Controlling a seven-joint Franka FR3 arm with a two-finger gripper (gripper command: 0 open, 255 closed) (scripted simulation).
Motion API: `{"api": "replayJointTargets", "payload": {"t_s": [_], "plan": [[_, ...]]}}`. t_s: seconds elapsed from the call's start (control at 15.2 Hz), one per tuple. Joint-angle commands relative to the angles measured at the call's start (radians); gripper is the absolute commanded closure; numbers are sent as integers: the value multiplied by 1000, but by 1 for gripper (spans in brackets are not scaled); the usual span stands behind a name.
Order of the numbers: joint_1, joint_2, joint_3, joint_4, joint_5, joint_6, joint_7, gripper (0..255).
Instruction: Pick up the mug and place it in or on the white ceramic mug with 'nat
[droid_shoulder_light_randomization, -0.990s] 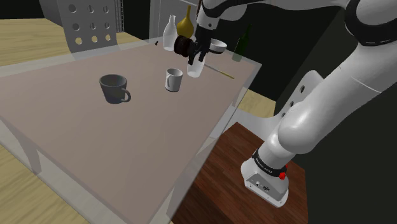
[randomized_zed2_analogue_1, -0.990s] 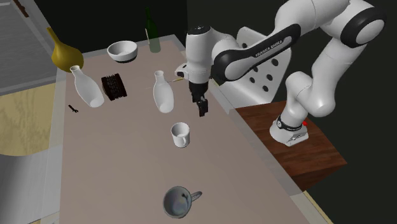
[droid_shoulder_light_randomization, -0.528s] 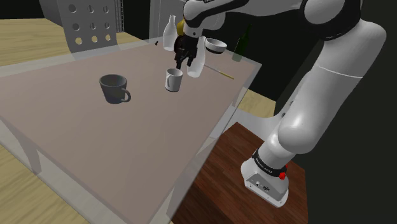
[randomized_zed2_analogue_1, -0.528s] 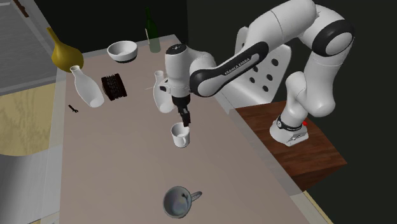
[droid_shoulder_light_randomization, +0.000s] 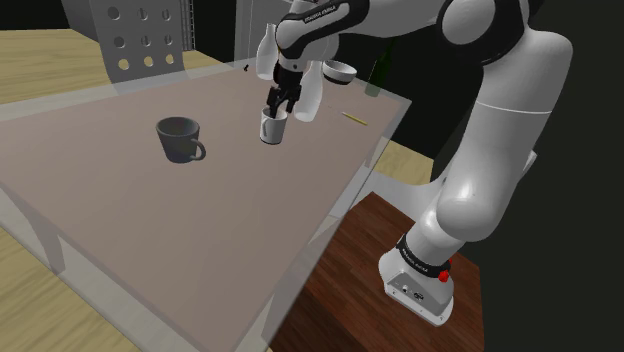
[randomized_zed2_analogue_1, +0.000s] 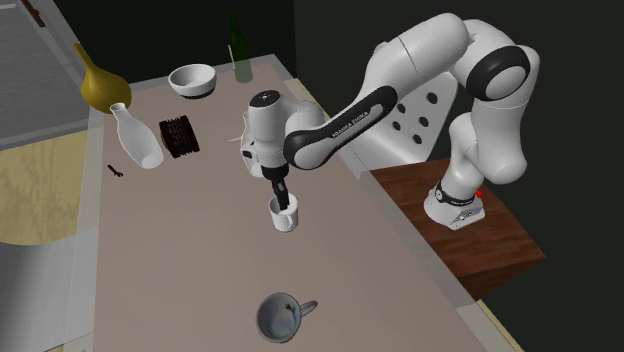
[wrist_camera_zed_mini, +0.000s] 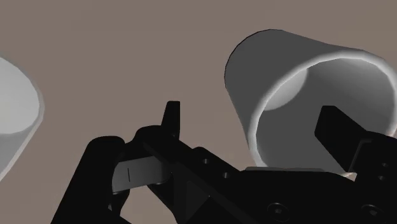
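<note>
A small white mug (droid_shoulder_light_randomization: 270, 131) (randomized_zed2_analogue_1: 285, 217) stands upright near the middle of the brown table. My black gripper (droid_shoulder_light_randomization: 276, 104) (randomized_zed2_analogue_1: 281, 196) points down at its rim, open. In the wrist view the gripper (wrist_camera_zed_mini: 254, 121) straddles the near wall of the white mug (wrist_camera_zed_mini: 280, 70): one fingertip (wrist_camera_zed_mini: 170, 116) is outside the wall and the other is inside the cup, neither pressing on it. A wider dark grey mug (droid_shoulder_light_randomization: 180, 138) (randomized_zed2_analogue_1: 281, 317) stands apart on the table, its handle towards the table's arm-side edge.
Behind the gripper stand two white bottles (randomized_zed2_analogue_1: 135, 140) (randomized_zed2_analogue_1: 255, 150), a dark ribbed object (randomized_zed2_analogue_1: 178, 136), a white bowl (randomized_zed2_analogue_1: 193, 80), a green bottle (randomized_zed2_analogue_1: 240, 55) and a yellow vase (randomized_zed2_analogue_1: 100, 88). The table's edge (droid_shoulder_light_randomization: 350, 195) runs close beside the stand.
The arm has swung from beside the white bottle over to the white mug and come down, so that the fingertips now reach its rim. The fingers stayed apart. Neither mug has moved.
</note>
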Motion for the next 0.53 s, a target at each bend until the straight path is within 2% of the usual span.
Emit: {"api": "replayJointTargets", "payload": {"t_s": [0.0,0.46], "plan": [[0,15,2,-8,4,24,-2,0],[0,19,2,-11,5,31,-3,0]]}}
